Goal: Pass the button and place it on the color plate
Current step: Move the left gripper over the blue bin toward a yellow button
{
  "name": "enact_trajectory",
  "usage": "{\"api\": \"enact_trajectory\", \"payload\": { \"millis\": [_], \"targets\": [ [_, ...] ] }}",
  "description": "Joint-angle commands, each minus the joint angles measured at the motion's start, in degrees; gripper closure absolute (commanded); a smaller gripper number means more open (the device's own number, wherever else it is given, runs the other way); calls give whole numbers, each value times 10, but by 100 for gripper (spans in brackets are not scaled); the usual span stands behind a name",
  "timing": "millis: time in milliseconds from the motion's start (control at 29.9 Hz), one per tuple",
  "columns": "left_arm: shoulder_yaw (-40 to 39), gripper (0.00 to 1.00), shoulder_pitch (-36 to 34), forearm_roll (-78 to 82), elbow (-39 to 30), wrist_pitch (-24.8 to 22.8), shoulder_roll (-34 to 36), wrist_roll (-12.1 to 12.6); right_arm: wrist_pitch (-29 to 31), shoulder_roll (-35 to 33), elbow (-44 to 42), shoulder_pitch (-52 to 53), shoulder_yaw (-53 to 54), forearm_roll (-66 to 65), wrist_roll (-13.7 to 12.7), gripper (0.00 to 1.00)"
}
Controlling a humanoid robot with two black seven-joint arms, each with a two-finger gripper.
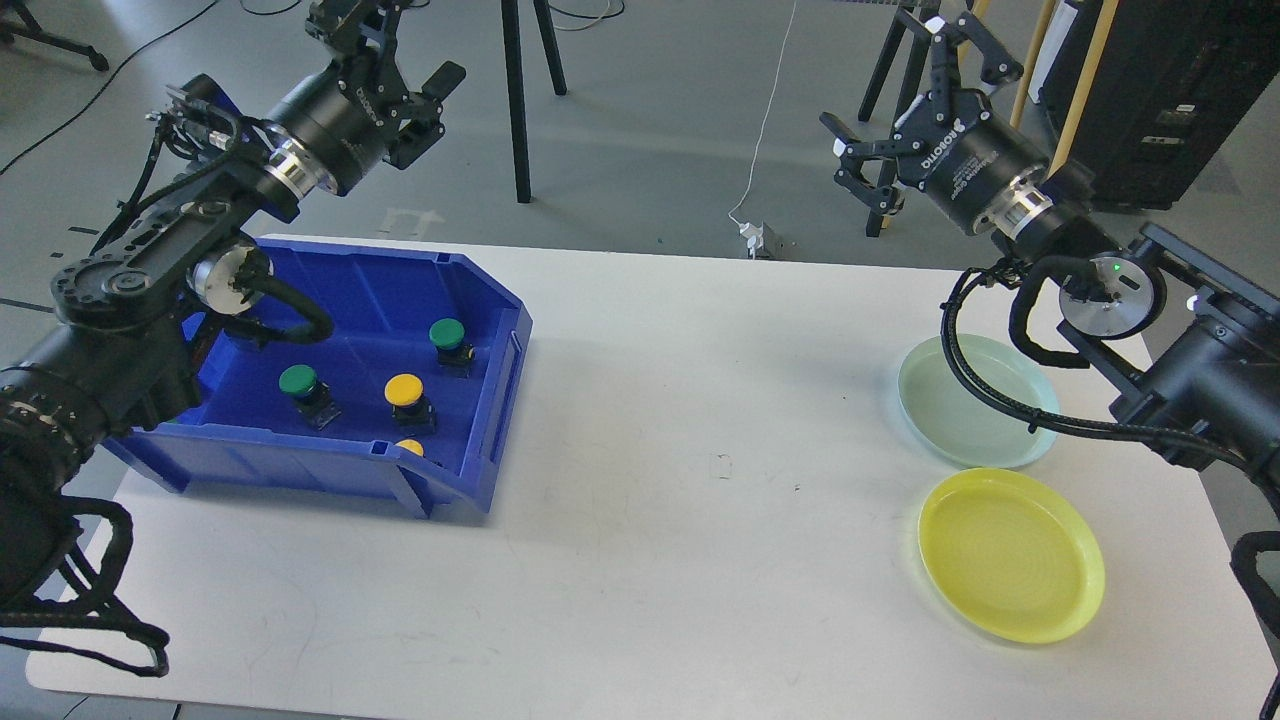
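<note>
At the left of the frame an open-fronted blue plastic bin (pixel 480 300) sat on the white table (pixel 680 480), holding the push buttons: two green-capped ones (pixel 298 381) (pixel 447 333), a yellow-capped one (pixel 404 389), and a second yellow cap (pixel 409 447) half hidden behind the bin's front lip. None had been lifted out.

The left gripper (pixel 400 75) hung in the upper left, above and behind the bin, its fingers apart and holding nothing; it seemed parked there ready to descend for a pick. The right gripper (pixel 860 165), upper right, was likewise spread wide and empty, raised clear of the table, presumably waiting to receive a hand-over.

At the right lay a pale green round plate (pixel 960 420) and, nearer the bottom, a yellow round plate (pixel 1010 555), both bare, laid within the right arm's reach so each button could go on its matching colour.
</note>
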Motion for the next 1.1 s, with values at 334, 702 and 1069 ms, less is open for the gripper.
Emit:
{"api": "enact_trajectory", "payload": {
  "millis": [334, 702, 1069],
  "targets": [
    [-20, 0, 31, -201, -5, 0, -13, 0, 0, -24, -51, -19, 30, 0, 1, 0],
    [62, 0, -35, 65, -329, 0, 231, 0, 0, -40, -59, -52, 80, 1, 1, 0],
    [430, 2, -211, 577, -395, 0, 286, 0, 0, -46, -66, -76, 85, 1, -1, 0]
  ]
}}
